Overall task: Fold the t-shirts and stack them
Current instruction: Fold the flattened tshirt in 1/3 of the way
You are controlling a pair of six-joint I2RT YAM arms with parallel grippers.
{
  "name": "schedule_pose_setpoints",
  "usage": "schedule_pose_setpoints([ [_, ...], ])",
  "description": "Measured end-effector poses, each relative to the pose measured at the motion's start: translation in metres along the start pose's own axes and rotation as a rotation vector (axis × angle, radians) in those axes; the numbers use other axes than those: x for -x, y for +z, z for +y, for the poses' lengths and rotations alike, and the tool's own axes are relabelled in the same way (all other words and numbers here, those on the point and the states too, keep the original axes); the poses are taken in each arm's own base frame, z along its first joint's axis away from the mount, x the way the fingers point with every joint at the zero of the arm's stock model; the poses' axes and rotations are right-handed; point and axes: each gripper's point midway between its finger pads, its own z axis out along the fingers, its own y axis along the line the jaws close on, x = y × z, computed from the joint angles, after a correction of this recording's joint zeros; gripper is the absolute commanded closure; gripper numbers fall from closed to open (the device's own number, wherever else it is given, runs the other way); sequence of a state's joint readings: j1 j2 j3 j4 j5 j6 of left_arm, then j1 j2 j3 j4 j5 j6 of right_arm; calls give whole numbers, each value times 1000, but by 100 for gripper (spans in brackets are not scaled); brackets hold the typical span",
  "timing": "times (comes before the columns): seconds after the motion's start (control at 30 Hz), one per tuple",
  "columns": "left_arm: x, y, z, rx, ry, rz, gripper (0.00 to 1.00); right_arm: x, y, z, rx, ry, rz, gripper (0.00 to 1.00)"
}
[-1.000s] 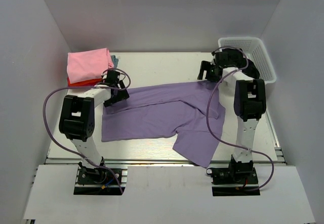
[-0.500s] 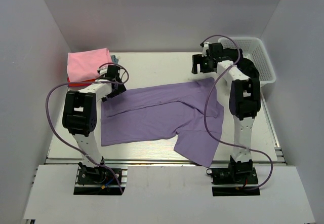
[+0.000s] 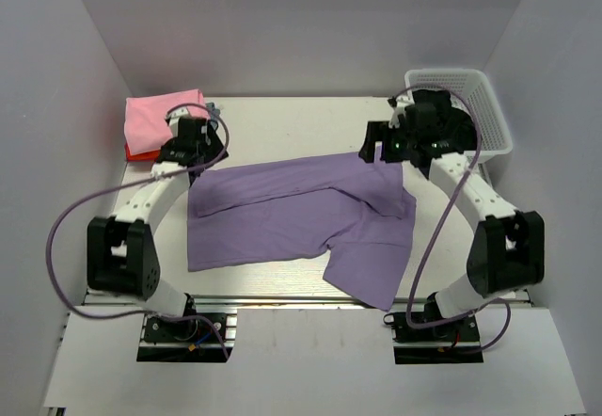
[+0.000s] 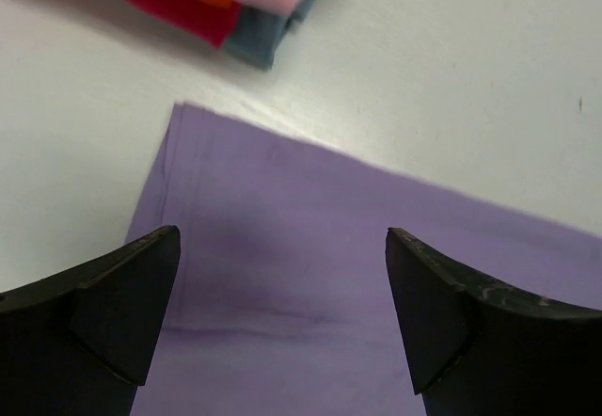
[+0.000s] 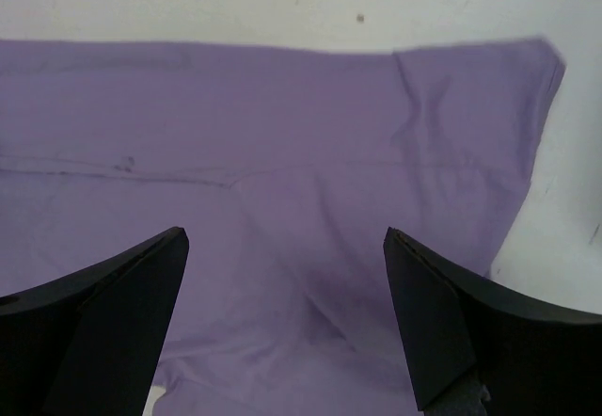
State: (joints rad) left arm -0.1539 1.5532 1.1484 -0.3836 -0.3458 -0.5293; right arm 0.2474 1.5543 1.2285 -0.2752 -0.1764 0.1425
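A lavender-purple t-shirt (image 3: 301,214) lies partly folded across the middle of the table, one sleeve hanging toward the near edge. It fills the left wrist view (image 4: 357,275) and the right wrist view (image 5: 282,200). A folded stack with a pink shirt (image 3: 162,119) on top and red and grey-blue ones under it sits at the far left, and its corner shows in the left wrist view (image 4: 235,2). My left gripper (image 3: 199,157) is open and empty above the shirt's far left corner. My right gripper (image 3: 376,146) is open and empty above its far right corner.
A white lattice basket (image 3: 470,105) stands at the far right corner, just behind my right arm. White walls close in the table on three sides. A metal rail (image 3: 282,296) runs along the table's near edge.
Both arms have swung outward at the elbows while the grippers stay over the shirt's far edge. The shirt's far edge lies slightly flatter than a second ago.
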Motion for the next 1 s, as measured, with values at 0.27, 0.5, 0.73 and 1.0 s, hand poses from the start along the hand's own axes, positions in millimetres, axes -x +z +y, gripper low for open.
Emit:
schedule_pose_setpoints([
  [0.27, -72, 6, 9, -52, 42, 191, 0, -108, 0, -14, -89, 122, 242, 10],
  [0.5, -109, 43, 16, 5, 80, 302, 0, -135, 23, -35, -170, 136, 319, 10],
  [0.73, -82, 93, -4, 39, 85, 259, 0, -129, 56, -46, -184, 137, 332, 10],
  [1.0, -74, 97, -4, 46, 77, 266, 0, -103, 76, -52, -184, 103, 302, 10],
])
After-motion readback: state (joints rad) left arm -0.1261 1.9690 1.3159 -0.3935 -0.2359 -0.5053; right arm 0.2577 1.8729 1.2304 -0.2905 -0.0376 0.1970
